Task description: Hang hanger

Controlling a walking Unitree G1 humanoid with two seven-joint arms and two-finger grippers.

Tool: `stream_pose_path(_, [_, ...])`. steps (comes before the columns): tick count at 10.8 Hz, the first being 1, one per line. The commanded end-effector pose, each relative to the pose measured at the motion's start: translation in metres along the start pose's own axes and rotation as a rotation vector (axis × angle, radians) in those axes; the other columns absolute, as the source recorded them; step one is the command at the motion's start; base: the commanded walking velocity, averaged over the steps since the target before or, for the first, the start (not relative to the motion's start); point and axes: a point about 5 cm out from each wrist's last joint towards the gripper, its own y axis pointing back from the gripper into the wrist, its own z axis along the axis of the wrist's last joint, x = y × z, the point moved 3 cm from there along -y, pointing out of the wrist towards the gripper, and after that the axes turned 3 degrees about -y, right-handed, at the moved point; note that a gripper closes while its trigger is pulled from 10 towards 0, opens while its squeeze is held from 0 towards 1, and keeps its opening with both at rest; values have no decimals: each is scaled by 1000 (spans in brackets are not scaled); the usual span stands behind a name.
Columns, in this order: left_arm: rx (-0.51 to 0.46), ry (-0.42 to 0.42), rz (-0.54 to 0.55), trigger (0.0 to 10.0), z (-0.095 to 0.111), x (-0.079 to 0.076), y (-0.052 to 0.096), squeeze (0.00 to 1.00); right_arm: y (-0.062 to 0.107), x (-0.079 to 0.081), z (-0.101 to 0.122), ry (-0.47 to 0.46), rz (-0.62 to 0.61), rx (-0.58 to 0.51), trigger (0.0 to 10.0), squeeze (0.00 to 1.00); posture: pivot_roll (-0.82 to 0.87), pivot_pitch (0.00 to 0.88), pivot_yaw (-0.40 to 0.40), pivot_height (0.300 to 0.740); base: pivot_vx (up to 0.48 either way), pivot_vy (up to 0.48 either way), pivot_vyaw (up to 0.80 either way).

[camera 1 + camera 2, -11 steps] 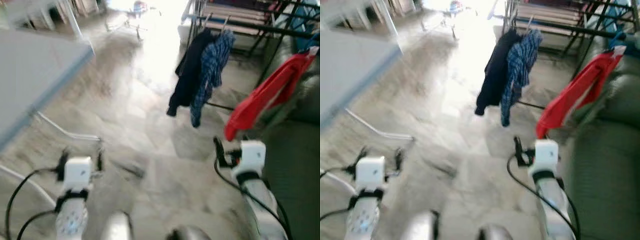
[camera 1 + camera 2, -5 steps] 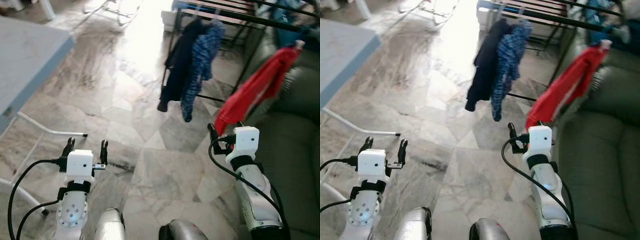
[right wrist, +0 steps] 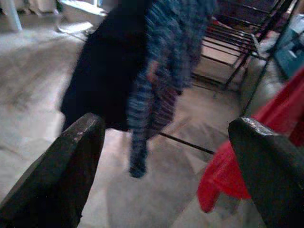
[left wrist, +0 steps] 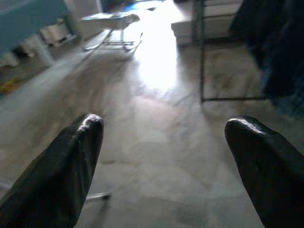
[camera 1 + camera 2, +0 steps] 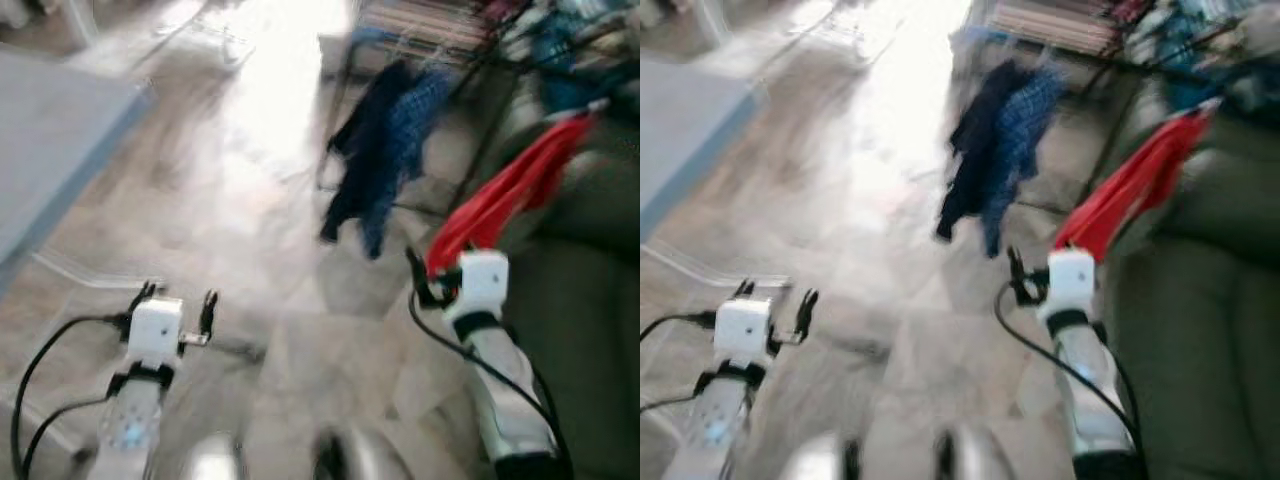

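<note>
Marble floor blurring underfoot, rack (image 5: 470,60) ahead holding dark garment (image 5: 362,160) and plaid shirt (image 5: 405,140) — left gripper (image 4: 164,161) and right gripper (image 3: 164,161) both gaping, empty; red garment (image 5: 510,195) hanging in front of sofa (image 5: 590,290), hanger unclear — hanging not started.

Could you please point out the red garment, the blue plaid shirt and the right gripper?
red garment (image 5: 505,195), left eye view, mid fabric.
blue plaid shirt (image 3: 164,71), right wrist view, body.
right gripper (image 5: 428,283), left eye view, between fingertips.
</note>
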Motion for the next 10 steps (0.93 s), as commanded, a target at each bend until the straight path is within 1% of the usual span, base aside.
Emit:
stream_pose_path(1, [32,-4,-20,10000,-8,-2,6,0,1,-2,-4,-3,-6,21,10000,0,38,199,-122,740,311,364,0])
stream_pose_path(3, [33,-10,-23,10000,-9,0,5,0,1,-2,-4,-4,-8,20,10000,0,39,196,-122,740,308,368,0])
stream_pose_path(4, [-53,-99,35,10000,14,34,-26,0,-1,1,-5,-18,-15,16,10000,0,44,184,-118,740,251,292,0])
stream_pose_path(5, [-152,-163,102,10000,35,40,-31,0,-1,1,-5,-18,-17,15,10000,0,41,184,-114,740,0,0,0])
stream_pose_path(6, [-183,-136,96,10000,43,37,-31,0,0,-1,-4,-18,-25,12,10000,0,39,183,-112,740,0,0,0])
stream_pose_path(7, [-203,-104,148,10000,47,29,-22,0,3,-3,-1,-28,-34,2,10000,0,37,183,-111,740,0,0,0])
stream_pose_path(8, [-186,-76,169,10000,43,26,-16,0,4,-1,-1,-40,-27,0,10000,0,43,183,-114,740,0,0,0])
stream_pose_path(10, [-173,-50,184,10000,39,21,-14,0,2,2,0,-46,-21,-5,10000,0,48,183,-117,740,0,0,0])
